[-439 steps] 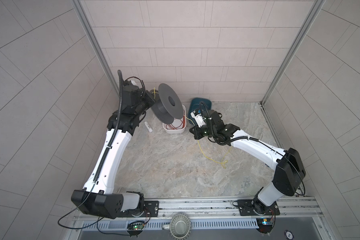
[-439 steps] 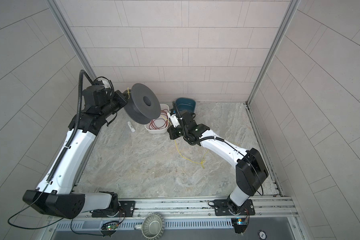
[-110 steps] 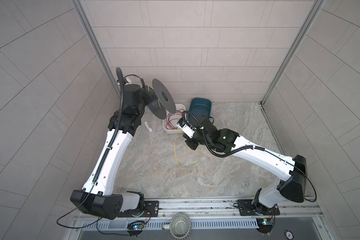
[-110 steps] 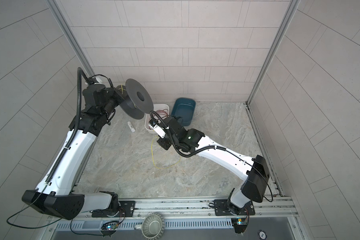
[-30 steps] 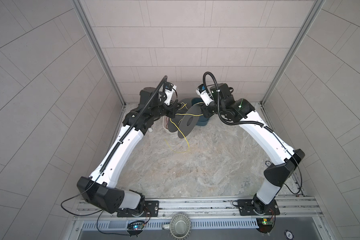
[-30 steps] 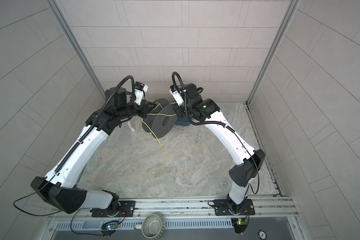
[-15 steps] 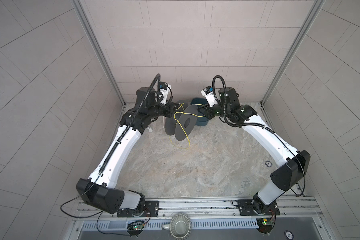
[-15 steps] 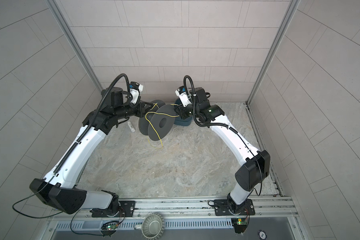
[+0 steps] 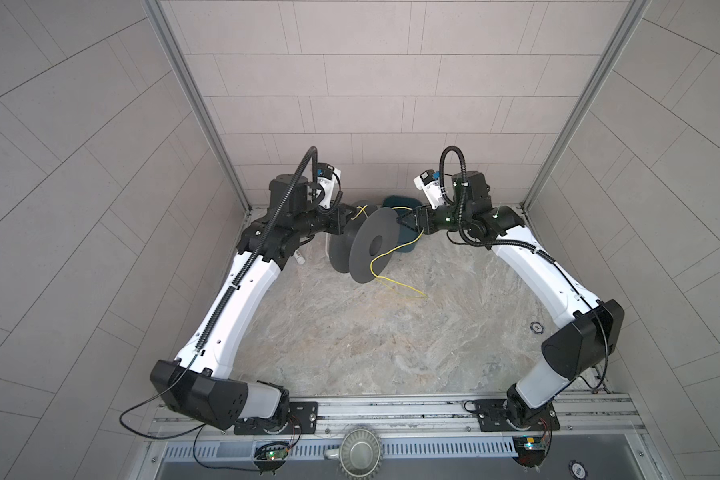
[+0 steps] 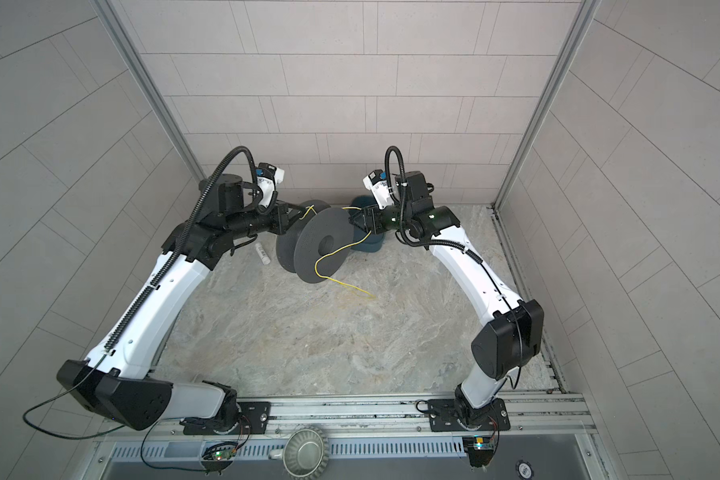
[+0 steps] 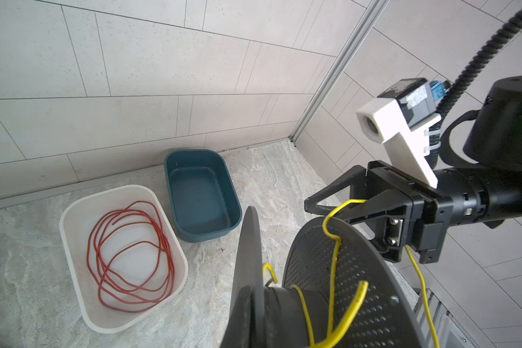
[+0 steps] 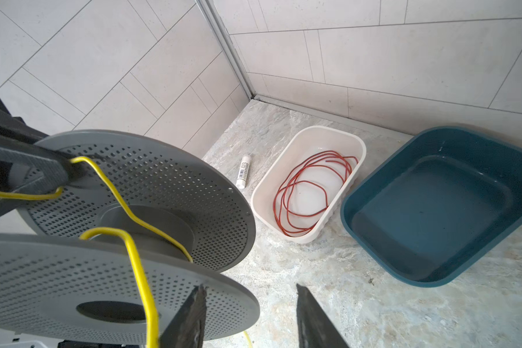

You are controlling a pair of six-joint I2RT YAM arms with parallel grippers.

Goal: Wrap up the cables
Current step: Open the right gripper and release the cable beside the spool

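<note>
— At left, what holds the spool (image 9: 360,257)?
— Left gripper (image 9: 345,217), clamped on it. Wire (image 12: 140,272) leaves the spool in a hanging loop, tail reaching the table (image 9: 350,332).
— Right gripper (image 12: 250,289)?
— Jaws just parted; wire released. Regrip lower for the next turn, probably.

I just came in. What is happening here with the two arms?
The left tool holds a grey spool up above the table. A yellow cable is partly on its core, and the rest hangs over the rim down to the table. The right tool stands open beside the spool, gripping nothing.
</note>
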